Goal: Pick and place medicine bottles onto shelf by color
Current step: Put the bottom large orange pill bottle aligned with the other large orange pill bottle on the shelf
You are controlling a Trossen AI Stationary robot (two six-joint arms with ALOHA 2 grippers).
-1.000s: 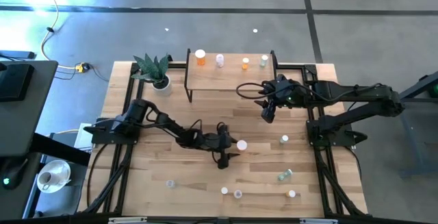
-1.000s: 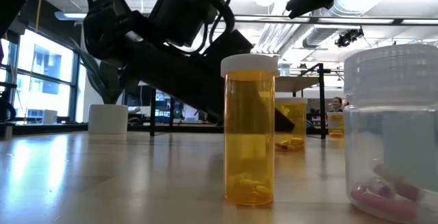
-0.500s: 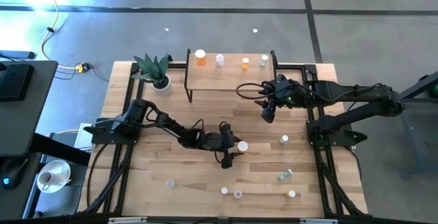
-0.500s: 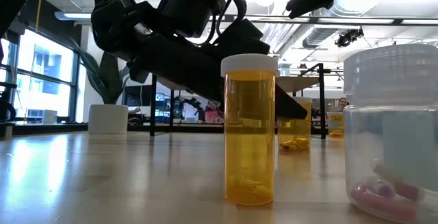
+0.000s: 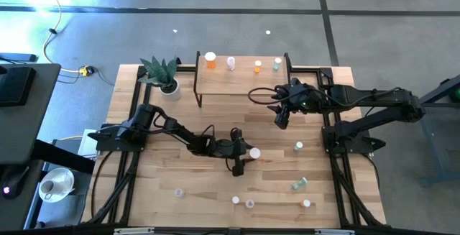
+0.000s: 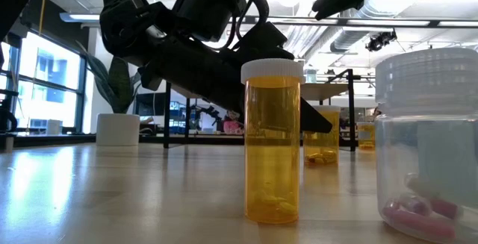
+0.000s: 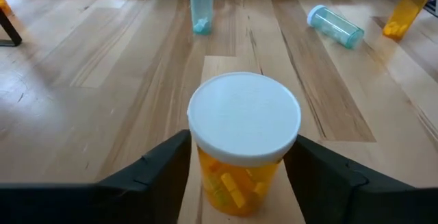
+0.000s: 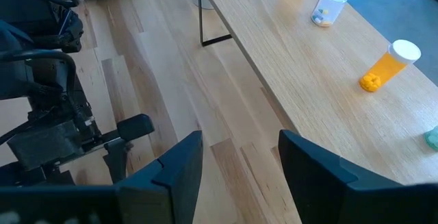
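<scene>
An orange medicine bottle (image 7: 243, 155) with a white cap stands upright on the table near its middle. My left gripper (image 5: 248, 154) reaches it from the table's left and is shut on it. My right gripper (image 5: 280, 120) hangs open and holds nothing, raised above the table by the shelf's (image 5: 241, 84) near right corner. On the shelf stand an orange bottle (image 5: 210, 60), a white one (image 5: 231, 63), a small orange one (image 5: 257, 66) and a green one (image 5: 277, 64). My left gripper pinches the orange bottle between its two fingers (image 7: 168, 166), one on each side of the body just under the white cap (image 7: 205, 157). The fingers come slanting down from the table's left. The bottle stands upright with its base on the table.
Several loose bottles lie scattered over the near and right table: an upright one (image 5: 298, 146), a green one on its side (image 5: 298, 185), and others near the front edge (image 5: 249, 203), (image 5: 306, 203), (image 5: 178, 192). A potted plant (image 5: 164, 73) stands left of the shelf.
My left gripper's wrist has risen and tipped a little over the orange bottle. The bottle has kept its place, upright on the table.
</scene>
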